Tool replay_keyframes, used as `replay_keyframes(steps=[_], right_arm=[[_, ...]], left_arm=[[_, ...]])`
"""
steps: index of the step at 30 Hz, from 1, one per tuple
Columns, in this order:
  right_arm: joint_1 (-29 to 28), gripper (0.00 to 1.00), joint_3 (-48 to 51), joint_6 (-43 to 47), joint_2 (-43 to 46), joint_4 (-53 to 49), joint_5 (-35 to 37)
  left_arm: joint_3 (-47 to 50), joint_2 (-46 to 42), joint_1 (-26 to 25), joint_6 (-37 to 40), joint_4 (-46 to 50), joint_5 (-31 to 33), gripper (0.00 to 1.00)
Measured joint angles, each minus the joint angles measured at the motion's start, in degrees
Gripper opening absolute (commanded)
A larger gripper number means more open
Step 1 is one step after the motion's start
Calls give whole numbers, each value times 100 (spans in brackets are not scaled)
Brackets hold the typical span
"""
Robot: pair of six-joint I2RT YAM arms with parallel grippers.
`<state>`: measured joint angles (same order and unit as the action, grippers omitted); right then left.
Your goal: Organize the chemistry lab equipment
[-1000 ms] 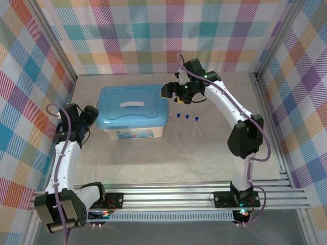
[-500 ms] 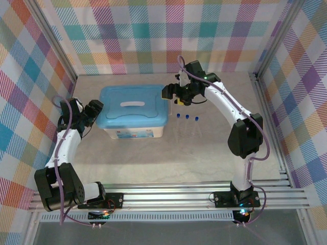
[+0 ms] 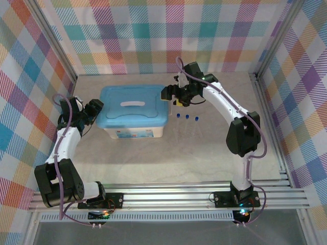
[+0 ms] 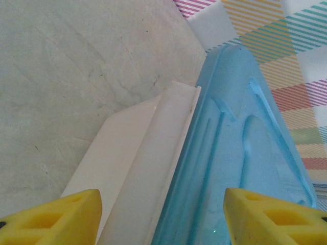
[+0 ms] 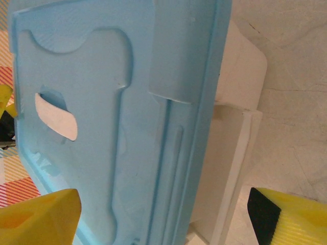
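Three blue-capped tubes (image 3: 187,117) lie in a row on the table, just right of the white tub (image 3: 135,133), which is closed by its blue lid (image 3: 145,116). My left gripper (image 3: 93,108) is at the tub's left end. In the left wrist view it (image 4: 163,219) is open, its yellow fingers astride the lid's edge (image 4: 240,153) and a white flap (image 4: 148,168). My right gripper (image 3: 170,93) sits at the tub's far right corner. The right wrist view shows it (image 5: 166,219) open, astride the lid's rim (image 5: 102,153) and the white latch (image 5: 230,168).
Plaid walls close in the table at the back and on both sides. An aluminium rail (image 3: 173,196) runs along the near edge. Bare tabletop (image 3: 194,153) lies in front of the tub and right of the tubes.
My left arm has swung in towards the tub's left end, and its jaws have narrowed a little. The right gripper has stayed at the lid's corner.
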<state>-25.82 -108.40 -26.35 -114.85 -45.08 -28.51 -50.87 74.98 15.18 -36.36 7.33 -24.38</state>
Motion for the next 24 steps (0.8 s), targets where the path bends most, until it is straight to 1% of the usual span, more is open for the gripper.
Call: replay_keyframes(steps=[11,19,24], right_arm=[[0,85,0,-2,-22,0,-2],[0,85,-2,-4,-170,-2,0],[-2,85,4,-22,-181,4,-7]], left_arm=[[0,-85,13,0,0,22,56],[0,-111,13,17,2,20,54],[-2,-114,13,66,11,20,52]])
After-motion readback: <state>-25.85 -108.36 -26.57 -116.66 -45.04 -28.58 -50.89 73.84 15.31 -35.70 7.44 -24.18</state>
